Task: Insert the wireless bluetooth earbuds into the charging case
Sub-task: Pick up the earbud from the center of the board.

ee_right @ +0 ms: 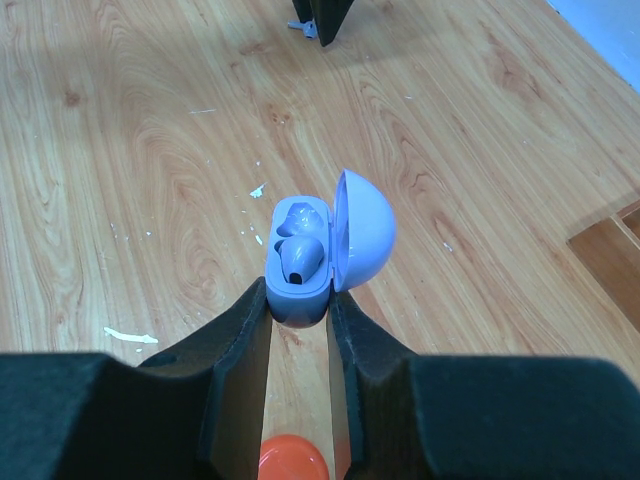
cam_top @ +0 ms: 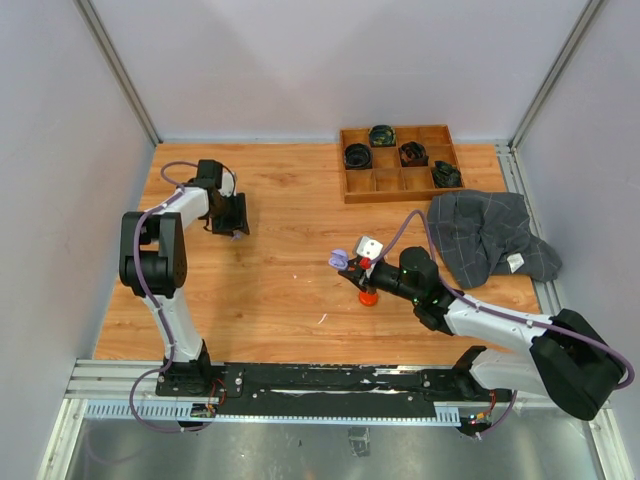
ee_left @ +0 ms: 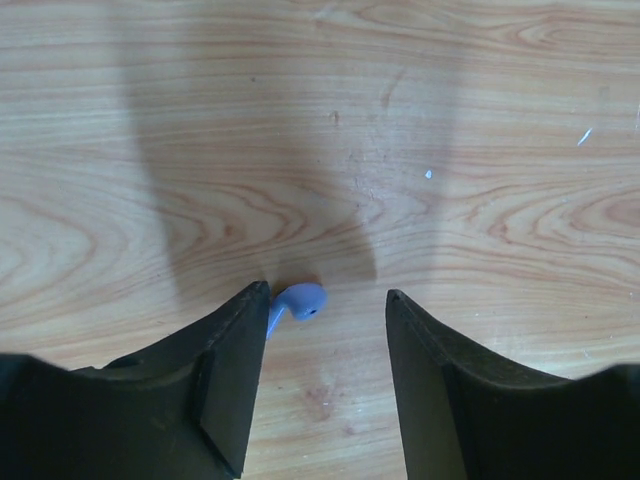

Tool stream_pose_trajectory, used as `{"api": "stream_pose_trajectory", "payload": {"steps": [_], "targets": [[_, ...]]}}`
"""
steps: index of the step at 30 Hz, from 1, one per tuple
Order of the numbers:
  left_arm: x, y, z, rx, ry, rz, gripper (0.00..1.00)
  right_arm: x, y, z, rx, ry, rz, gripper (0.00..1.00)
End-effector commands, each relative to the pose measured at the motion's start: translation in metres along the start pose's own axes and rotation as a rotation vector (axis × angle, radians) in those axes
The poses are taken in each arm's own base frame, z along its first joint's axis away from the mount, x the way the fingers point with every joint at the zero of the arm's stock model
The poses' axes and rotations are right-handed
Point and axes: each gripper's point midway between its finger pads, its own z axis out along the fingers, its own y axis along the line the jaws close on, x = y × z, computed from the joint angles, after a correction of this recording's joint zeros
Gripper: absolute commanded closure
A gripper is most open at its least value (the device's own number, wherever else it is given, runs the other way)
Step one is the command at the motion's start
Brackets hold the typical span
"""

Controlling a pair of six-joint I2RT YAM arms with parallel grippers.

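In the left wrist view a pale lilac earbud (ee_left: 300,300) lies on the wood, its stem right against the tip of the left finger. My left gripper (ee_left: 328,295) stands open around it, low over the table at the far left (cam_top: 237,228). My right gripper (ee_right: 298,292) is shut on the lilac charging case (ee_right: 297,280), mid-table (cam_top: 341,259). The case's round lid (ee_right: 364,230) is flipped open towards the back. One lilac earbud (ee_right: 300,258) sits in a well of the case. The other well beside it looks bare.
An orange-red round case (cam_top: 369,296) sits on the table just under my right gripper. A wooden compartment tray (cam_top: 400,186) at the back right holds several black cases. A grey checked cloth (cam_top: 490,235) lies to the right. Small white flecks (ee_right: 130,335) dot the wood.
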Motion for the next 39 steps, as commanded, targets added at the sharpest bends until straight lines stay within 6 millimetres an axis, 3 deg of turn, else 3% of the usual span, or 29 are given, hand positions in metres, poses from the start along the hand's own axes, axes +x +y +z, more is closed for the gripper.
{"api": "stream_pose_trajectory", "payload": {"steps": [1,10,15,28,39], "targets": [[0.026,-0.004,-0.005,0.034,0.072,-0.013,0.46,-0.006,-0.002,0.002,0.005,-0.025,-0.006,0.99],[0.029,-0.014,-0.015,-0.001,0.065,0.037,0.52,-0.006,-0.001,0.002,0.000,-0.024,0.000,0.99],[0.022,-0.003,-0.017,-0.074,0.040,0.023,0.53,-0.005,-0.001,0.002,0.003,-0.022,-0.001,0.99],[0.003,-0.003,-0.005,-0.101,0.028,-0.038,0.54,-0.007,-0.001,0.001,0.006,-0.027,0.000,0.99],[0.008,-0.006,0.003,-0.083,0.061,-0.009,0.63,-0.008,-0.001,0.001,0.000,-0.028,0.002,0.99]]}}
